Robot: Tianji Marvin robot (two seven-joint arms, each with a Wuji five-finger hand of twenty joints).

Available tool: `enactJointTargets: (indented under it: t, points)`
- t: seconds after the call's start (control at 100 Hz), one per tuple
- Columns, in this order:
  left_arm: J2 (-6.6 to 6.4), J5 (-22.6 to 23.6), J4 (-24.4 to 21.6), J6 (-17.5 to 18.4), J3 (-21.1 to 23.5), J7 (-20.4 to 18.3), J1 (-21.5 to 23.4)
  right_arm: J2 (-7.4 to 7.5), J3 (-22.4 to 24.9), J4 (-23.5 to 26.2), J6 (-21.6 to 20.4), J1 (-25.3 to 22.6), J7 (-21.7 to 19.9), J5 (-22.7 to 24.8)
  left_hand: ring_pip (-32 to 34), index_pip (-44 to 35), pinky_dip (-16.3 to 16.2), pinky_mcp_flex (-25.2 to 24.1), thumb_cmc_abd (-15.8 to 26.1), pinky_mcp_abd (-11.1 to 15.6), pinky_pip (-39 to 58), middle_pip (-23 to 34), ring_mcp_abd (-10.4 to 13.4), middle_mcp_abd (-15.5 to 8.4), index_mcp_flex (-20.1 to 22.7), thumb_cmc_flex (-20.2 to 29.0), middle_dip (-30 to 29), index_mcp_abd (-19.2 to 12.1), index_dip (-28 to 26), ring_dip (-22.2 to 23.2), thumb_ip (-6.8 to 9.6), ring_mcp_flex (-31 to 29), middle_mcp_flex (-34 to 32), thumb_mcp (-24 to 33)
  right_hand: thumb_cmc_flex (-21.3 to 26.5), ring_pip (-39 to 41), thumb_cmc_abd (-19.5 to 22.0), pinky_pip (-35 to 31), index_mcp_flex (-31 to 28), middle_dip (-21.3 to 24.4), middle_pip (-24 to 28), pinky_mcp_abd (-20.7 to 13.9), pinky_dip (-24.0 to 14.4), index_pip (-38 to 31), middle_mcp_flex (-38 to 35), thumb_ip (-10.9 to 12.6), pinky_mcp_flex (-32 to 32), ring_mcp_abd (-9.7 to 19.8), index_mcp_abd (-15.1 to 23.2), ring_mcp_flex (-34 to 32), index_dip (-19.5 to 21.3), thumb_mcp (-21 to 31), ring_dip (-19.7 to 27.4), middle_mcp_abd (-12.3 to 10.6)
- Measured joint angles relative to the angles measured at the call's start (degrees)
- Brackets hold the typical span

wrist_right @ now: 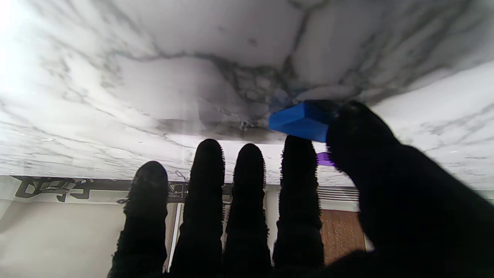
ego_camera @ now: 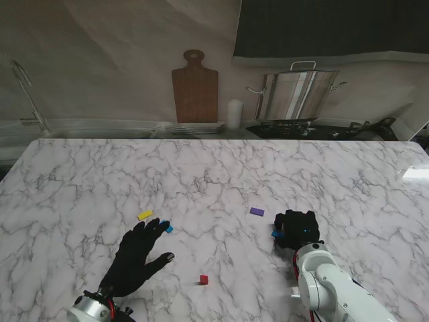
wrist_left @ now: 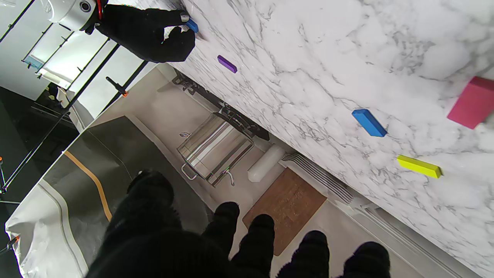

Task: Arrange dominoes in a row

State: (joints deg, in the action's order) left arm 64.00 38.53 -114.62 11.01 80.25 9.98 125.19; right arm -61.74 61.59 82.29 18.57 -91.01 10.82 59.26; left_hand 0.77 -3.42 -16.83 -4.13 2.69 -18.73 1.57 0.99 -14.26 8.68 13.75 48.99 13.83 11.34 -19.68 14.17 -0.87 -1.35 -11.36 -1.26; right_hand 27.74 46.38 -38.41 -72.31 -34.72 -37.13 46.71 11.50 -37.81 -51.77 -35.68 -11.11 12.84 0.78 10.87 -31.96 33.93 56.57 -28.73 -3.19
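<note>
five dominoes: two blue (ego_camera: 169, 229), yellow (ego_camera: 145, 215), purple (ego_camera: 257, 211), red (ego_camera: 204, 280).

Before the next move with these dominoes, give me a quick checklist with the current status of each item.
1. Right robot hand pinches a blue rectangular domino between thumb and index finger: ok.
2. That domino lifted off the marble table: cannot tell.
3. Left robot hand open, holding nothing: ok.
4. Purple flat domino lies apart from the right robot hand: ok.
5. Yellow domino, second blue domino and red domino lined up in a row: not ok, scattered.
</note>
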Motion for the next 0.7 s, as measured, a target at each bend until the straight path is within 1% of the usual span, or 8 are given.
enactJointTargets:
  t: [0.06,0.16,0.2,0.24,0.37,0.42,0.61,0.7]
  points:
    - [0.01,0.00,0.00,0.00,0.03,0.00,0.00,-0.03,0.00,-0.02,-0.10,0.00,0.15,-0.06,0.00,0.00,0.00,0.00,0.00,0.00,0.00,0.00,0.00,0.00,0.00,0.00,0.00,0.00,0.00,0.00,0.00,0.00,0.00,0.00,0.79,0.03,-0.05,0.00,-0.06,-0.01,0.10,0.00,-0.01,-0.72,0.00,-0.87,0.01,0.00,0.68,0.00,-0.88,0.00,0.00,-0.35]
    - [0.01,0.00,0.00,-0.02,0.07,0.00,0.00,-0.08,0.00,-0.02,-0.58,-0.01,0.41,-0.18,0.00,0.00,0.00,0.00,0.00,0.00,0.00,0.00,0.00,0.00,0.00,0.00,0.00,0.01,0.00,0.00,0.00,0.00,0.00,0.00,2.21,0.03,-1.12,0.00,-0.10,-0.02,0.12,0.00,-0.01,-1.43,0.00,-1.08,0.01,0.00,2.73,-0.01,-2.21,0.81,0.00,-0.43]
    - [0.01,0.00,-0.01,-0.02,0.08,0.00,0.00,-0.10,0.00,-0.03,-0.83,-0.02,0.54,-0.22,0.00,0.00,0.00,0.00,0.00,0.00,0.00,0.00,0.00,0.00,0.00,0.00,0.00,0.01,0.00,0.00,0.00,0.00,0.00,0.00,4.91,0.03,-1.26,0.00,-0.04,-0.07,0.13,0.00,-0.01,-1.43,0.00,-0.82,0.01,0.00,2.94,-0.01,-2.75,2.47,0.00,-0.48]
    - [0.01,0.00,-0.01,-0.03,0.10,0.00,0.00,-0.11,0.02,-0.13,-1.00,-0.04,0.71,-0.22,0.00,0.00,0.00,0.00,0.00,0.00,0.00,0.00,0.00,0.00,0.00,0.00,0.00,0.01,0.00,0.00,0.00,0.00,0.00,0.00,5.69,0.03,-1.52,-0.01,-0.02,-0.13,0.13,0.00,-0.01,-1.43,0.00,-0.64,0.01,0.00,3.46,-0.01,-3.03,3.48,0.00,-0.48]
    - [0.01,0.03,-0.02,-0.03,0.18,0.00,0.01,-0.11,0.17,-0.21,-1.34,-0.19,0.89,-0.12,0.00,0.00,-0.01,0.00,0.00,0.00,0.00,0.00,0.00,0.00,0.00,0.00,0.00,0.01,0.00,0.00,0.00,0.00,0.00,0.00,5.69,0.03,-1.66,-0.01,0.00,-0.62,0.15,0.00,-0.01,1.50,0.00,0.50,0.01,0.04,3.46,-0.01,-3.79,4.89,0.00,-0.49]
    - [0.01,0.03,-0.03,-0.03,0.20,0.00,0.01,-0.11,0.22,-0.14,-1.37,-0.28,0.87,-0.01,0.00,0.00,-0.01,0.00,0.00,0.00,0.00,0.00,0.00,0.00,0.00,0.00,0.00,0.01,0.00,0.00,0.00,0.00,0.00,0.00,5.69,0.03,-1.66,-0.01,0.00,-0.62,0.15,0.00,-0.01,2.12,0.00,1.26,0.01,0.04,3.46,-0.01,-4.27,4.89,0.00,-0.49]
    - [0.01,0.04,-0.04,-0.01,0.30,0.00,0.00,0.00,0.29,0.17,-1.50,-0.37,0.33,0.27,0.00,0.00,-0.01,0.00,0.00,0.00,0.00,0.00,0.00,0.00,0.00,0.00,0.00,0.01,0.00,0.00,0.00,0.00,0.00,0.00,5.69,0.03,-1.79,-0.01,-0.23,-0.62,0.15,0.00,-0.01,2.48,0.00,1.30,0.01,0.04,3.52,-0.01,-4.51,4.65,0.00,-0.49]
    - [0.01,0.04,-0.05,-0.02,0.35,-0.01,0.00,0.01,0.26,0.17,-1.63,-0.31,0.30,0.22,0.00,0.00,-0.01,0.00,0.00,0.00,0.00,0.00,0.00,0.00,0.00,0.00,0.00,0.02,0.00,0.00,0.00,0.00,0.00,0.00,5.69,0.03,-2.31,-0.01,-1.65,-0.62,0.15,0.00,-0.01,0.62,0.00,1.13,0.01,0.04,4.19,-0.01,-4.56,4.86,0.00,-0.49]
